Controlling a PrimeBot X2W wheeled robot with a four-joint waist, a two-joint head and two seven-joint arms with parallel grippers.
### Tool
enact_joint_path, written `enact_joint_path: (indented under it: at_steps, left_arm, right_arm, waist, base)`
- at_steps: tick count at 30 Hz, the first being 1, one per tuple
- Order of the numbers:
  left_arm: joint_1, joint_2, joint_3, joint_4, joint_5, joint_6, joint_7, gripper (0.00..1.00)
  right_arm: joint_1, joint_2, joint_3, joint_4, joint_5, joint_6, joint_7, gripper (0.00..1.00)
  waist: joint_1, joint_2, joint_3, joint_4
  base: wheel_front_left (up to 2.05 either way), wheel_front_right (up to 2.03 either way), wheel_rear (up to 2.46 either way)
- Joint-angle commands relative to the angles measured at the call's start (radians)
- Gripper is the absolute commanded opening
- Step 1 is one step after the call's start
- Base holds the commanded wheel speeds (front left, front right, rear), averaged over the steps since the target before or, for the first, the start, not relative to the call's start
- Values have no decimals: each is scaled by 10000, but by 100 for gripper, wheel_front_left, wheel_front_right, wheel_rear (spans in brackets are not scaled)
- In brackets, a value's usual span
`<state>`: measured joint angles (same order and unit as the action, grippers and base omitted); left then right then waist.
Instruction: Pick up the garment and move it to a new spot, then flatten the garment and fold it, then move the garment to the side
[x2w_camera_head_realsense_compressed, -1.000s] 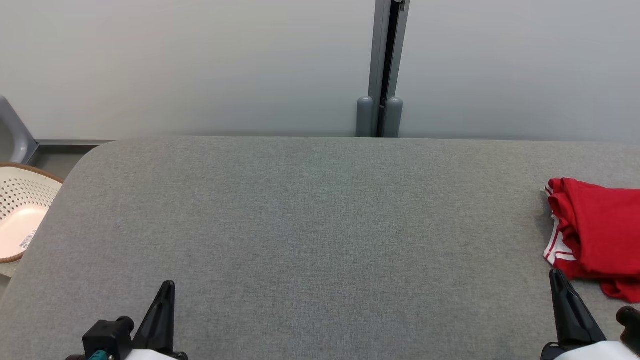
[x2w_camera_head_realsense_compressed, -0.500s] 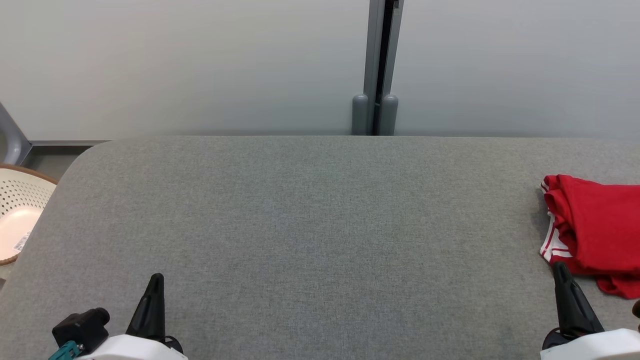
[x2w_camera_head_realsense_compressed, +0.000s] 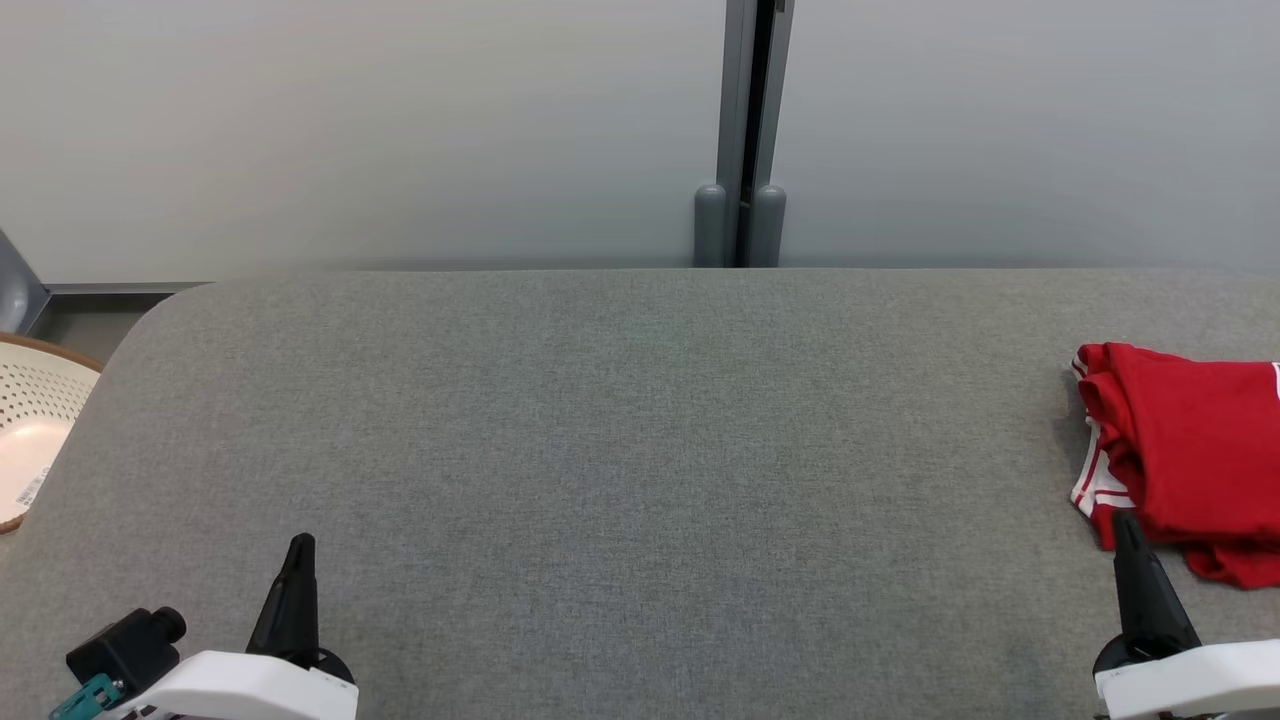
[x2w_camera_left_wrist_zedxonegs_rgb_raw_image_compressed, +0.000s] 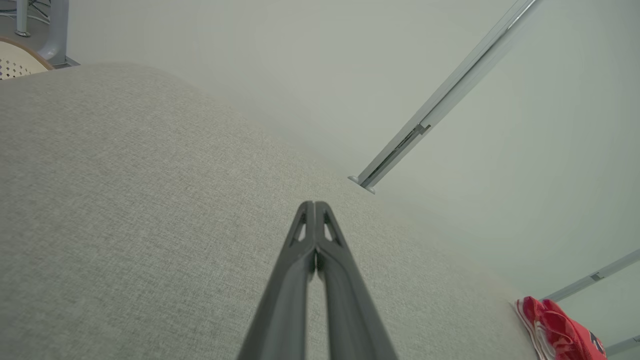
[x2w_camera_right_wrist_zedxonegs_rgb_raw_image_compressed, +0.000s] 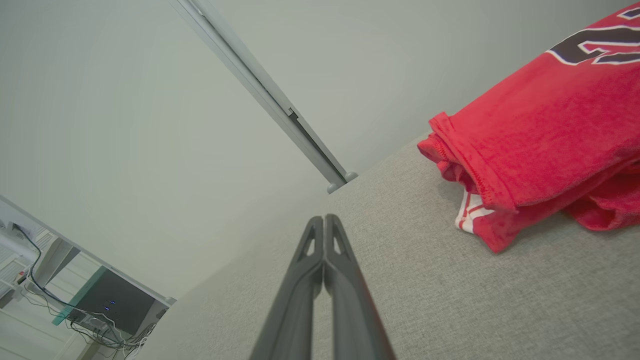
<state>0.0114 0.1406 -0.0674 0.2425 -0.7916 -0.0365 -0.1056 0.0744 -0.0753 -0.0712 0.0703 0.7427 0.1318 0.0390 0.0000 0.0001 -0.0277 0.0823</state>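
Left gripper (x2w_camera_head_realsense_compressed: 300, 546) and right gripper (x2w_camera_head_realsense_compressed: 1124, 522) clenched empty; right tip at lower right may snag garment (x2w_camera_head_realsense_compressed: 1190, 440), undoing fold.

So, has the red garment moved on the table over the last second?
No. The red garment slid left in the head view together with the wall post and the table edge, so the camera moved, not it.

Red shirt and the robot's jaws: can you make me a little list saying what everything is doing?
table: grey cloth top
garment: red with white stripes, folded, at the table's right end
basket: white with holes, past the table's left edge
left jaws: shut, empty
right jaws: shut, empty, near the garment
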Motion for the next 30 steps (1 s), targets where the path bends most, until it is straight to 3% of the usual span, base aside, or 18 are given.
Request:
enact_joint_path:
  at_steps: [1,30]
  left_arm:
    - [-387,9,164,-106,-468,-102,93,0]
    - [-775,-372,875,-58,-3717,-475,981,0]
  right_arm:
    - [-305,-24,-55,-11,507,-6,50,0]
    - [-972,83,-225,724,3937,-9,352,0]
  waist:
    - [0,-1,9,-22]
    - [0,-1,107,-285]
  base:
    - [0,0,0]
    - [0,0,0]
